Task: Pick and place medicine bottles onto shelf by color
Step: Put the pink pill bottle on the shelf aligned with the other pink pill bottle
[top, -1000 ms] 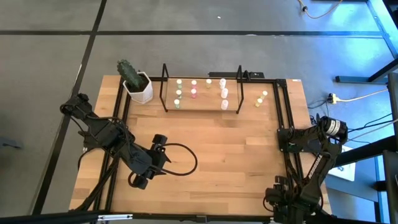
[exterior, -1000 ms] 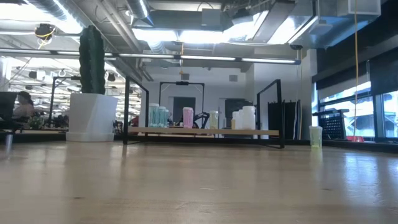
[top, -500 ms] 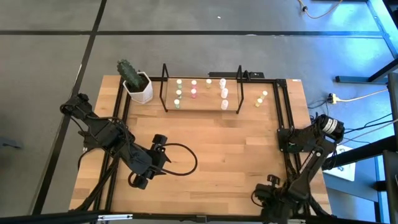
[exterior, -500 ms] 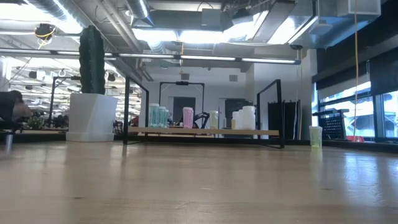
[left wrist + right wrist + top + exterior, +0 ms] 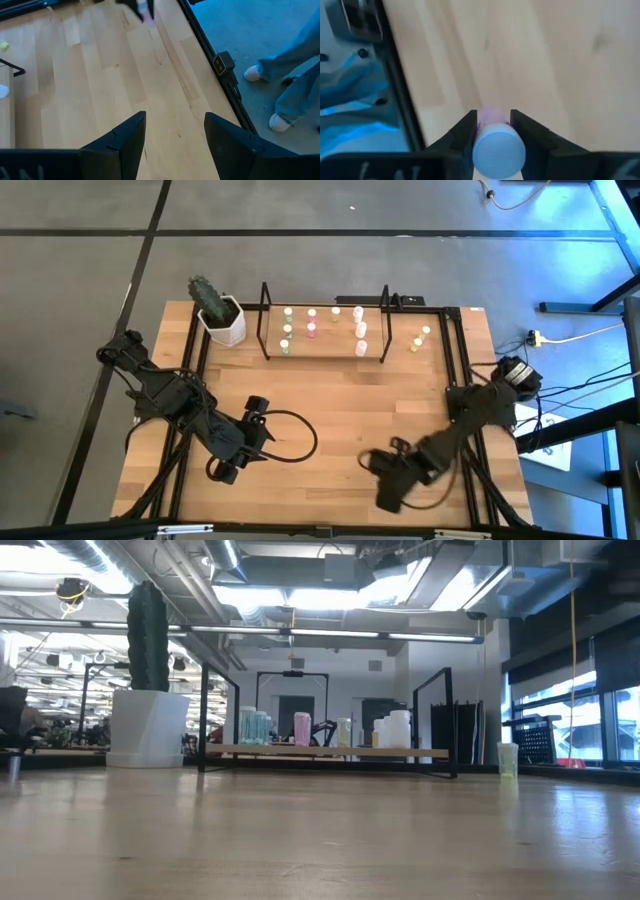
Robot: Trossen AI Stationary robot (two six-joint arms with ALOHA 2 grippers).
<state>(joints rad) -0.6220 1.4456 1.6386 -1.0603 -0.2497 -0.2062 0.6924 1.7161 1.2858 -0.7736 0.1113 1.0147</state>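
My right gripper [image 5: 492, 131] hangs over the near right part of the table [image 5: 383, 485], shut on a tiny whitish medicine bottle [image 5: 498, 150] whose far end looks pink [image 5: 489, 115]. My left gripper [image 5: 175, 135] stands open over the near left part of the table with nothing between its fingers. The shelf [image 5: 325, 351], black wire with a wooden floor, stands at the far edge. On its floor stand several bottles, sorted into green [image 5: 286, 330], pink [image 5: 311, 322], yellow [image 5: 336, 311] and white [image 5: 360, 330]. Two yellow-topped bottles [image 5: 419, 339] stand on the table right of the shelf. My right gripper pinches the bottle's round side wall [image 5: 479, 131] between its two fingers. The fingers slant steeply down, and the bottle lies along them with its pale round end toward the wrist and its pink end toward the table. It is lifted clear of the wood.
A white hexagonal pot with a cactus [image 5: 222, 318] stands left of the shelf. Black rails [image 5: 462, 360] run along the table's sides. A person's legs [image 5: 295, 65] stand on the floor beyond the table's near edge. Bare wood [image 5: 340, 405] lies between the shelf and both grippers.
My right arm has swung from the table's near right corner toward the left, out over the wood near the front edge, rising a little and rolling at the wrist. My left arm has kept still.
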